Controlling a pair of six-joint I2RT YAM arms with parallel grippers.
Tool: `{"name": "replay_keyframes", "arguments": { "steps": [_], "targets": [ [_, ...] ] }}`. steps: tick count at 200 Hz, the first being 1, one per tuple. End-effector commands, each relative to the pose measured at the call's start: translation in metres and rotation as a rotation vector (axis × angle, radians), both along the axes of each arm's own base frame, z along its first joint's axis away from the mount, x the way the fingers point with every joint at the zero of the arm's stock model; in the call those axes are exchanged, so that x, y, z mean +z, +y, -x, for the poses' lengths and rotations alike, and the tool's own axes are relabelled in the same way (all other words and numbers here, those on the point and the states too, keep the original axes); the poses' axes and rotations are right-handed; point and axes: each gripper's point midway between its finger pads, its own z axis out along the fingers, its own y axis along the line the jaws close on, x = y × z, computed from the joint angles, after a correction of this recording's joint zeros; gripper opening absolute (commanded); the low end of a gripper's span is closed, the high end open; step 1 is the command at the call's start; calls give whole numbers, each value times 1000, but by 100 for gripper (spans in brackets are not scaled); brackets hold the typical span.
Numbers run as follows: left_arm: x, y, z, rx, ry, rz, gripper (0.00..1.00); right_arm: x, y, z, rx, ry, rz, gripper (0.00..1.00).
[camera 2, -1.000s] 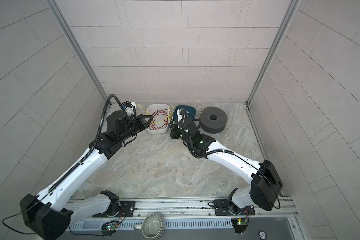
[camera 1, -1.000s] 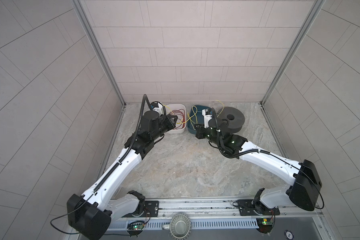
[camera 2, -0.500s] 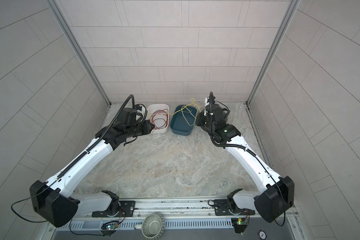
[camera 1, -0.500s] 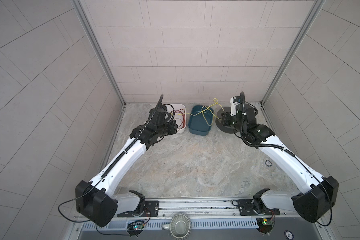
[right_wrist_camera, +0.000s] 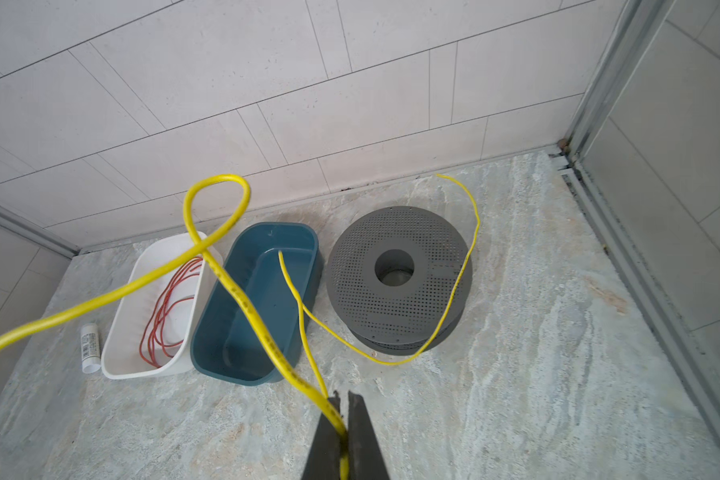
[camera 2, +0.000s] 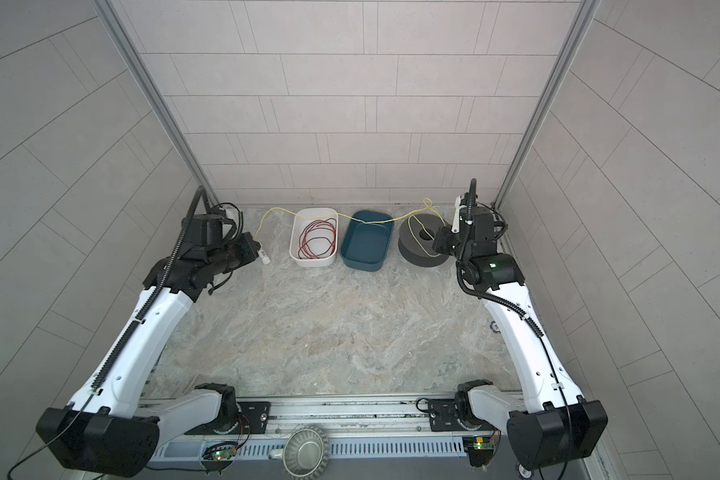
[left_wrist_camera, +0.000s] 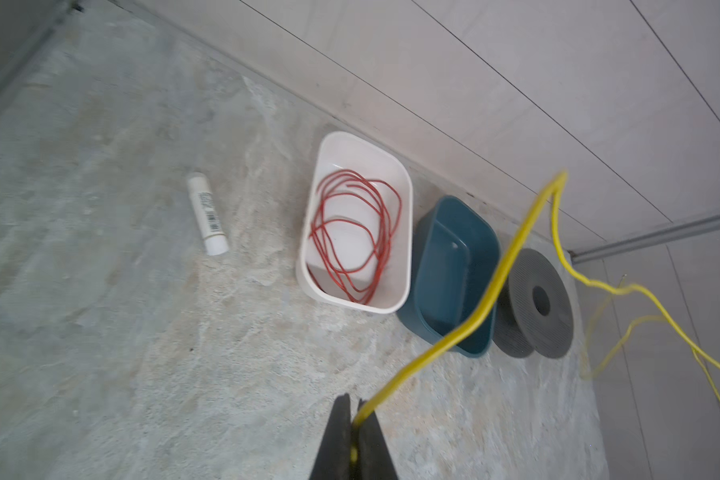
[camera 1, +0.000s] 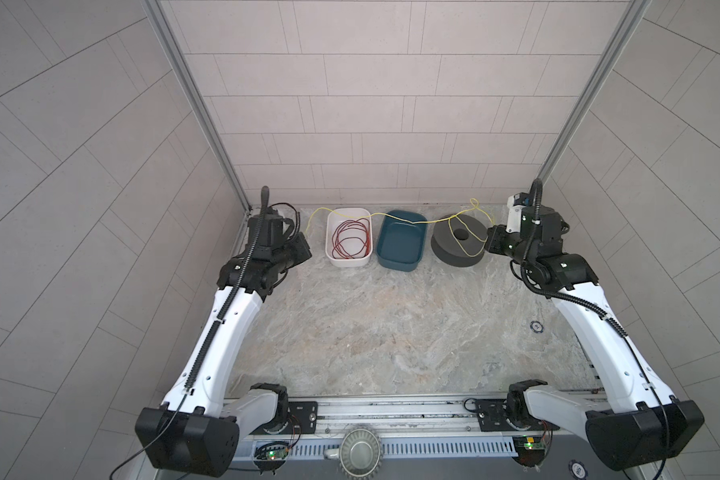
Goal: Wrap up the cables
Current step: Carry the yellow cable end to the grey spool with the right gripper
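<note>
One yellow cable [left_wrist_camera: 512, 253] hangs in the air between the two grippers, along the back of the table [camera 1: 371, 332]. In both top views it passes over the far rims of the white bin [camera 1: 328, 243] and the blue bin [camera 1: 395, 266], then makes a small loop above the grey spool [camera 1: 445, 249]. A further part of it curves down across the top of the spool and around its side.

The left gripper [left_wrist_camera: 355, 432] has its jaws pressed together on one end part of the cable; the yellow wire comes out between the dark fingers. The right gripper [right_wrist_camera: 344, 436] is closed in the same way on the cable, which goes up from its tips and forms the loop. In the right wrist view a thinner-looking strand bends over the blue bin and around the spool towards the back wall.

The three containers stand in a row near the back wall: white bin, blue bin just beside it, then the spool, lying flat with its hole upward. A red wire [camera 1: 352, 239] lies coiled in loose loops inside the white bin. A small white tube [camera 2: 265, 258] lies on the table, to the left of the white bin and near the left gripper. The two arms stand well apart, one at each side of the row.
</note>
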Motion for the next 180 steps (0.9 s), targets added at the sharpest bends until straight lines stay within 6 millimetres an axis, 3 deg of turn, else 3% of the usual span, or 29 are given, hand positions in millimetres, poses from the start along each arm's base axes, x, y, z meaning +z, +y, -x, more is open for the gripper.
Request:
{"name": "replay_keyframes", "arguments": {
  "steps": [1, 34, 67, 92, 113, 139, 180],
  "targets": [
    [0, 43, 9, 136, 49, -88, 0, -4, -30, 13, -85, 34, 50, 0],
    [-9, 74, 13, 191, 80, -136, 0, -1, -50, 22, -129, 50, 106, 0],
    [-2, 108, 21, 255, 99, -214, 0, 5, -79, 35, -205, 64, 224, 0],
    [5, 118, 20, 282, 101, -216, 0, 0, -81, 35, -208, 81, 234, 0],
    [11, 99, 12, 222, 48, -118, 0, -1, -67, 30, -138, 61, 189, 0],
    [29, 42, -3, 30, -93, 158, 0, -2, -31, 27, 29, 16, 79, 0],
    [64, -33, -6, -227, -184, 316, 0, -40, 1, 43, 134, 141, 94, 0]
  ]
}}
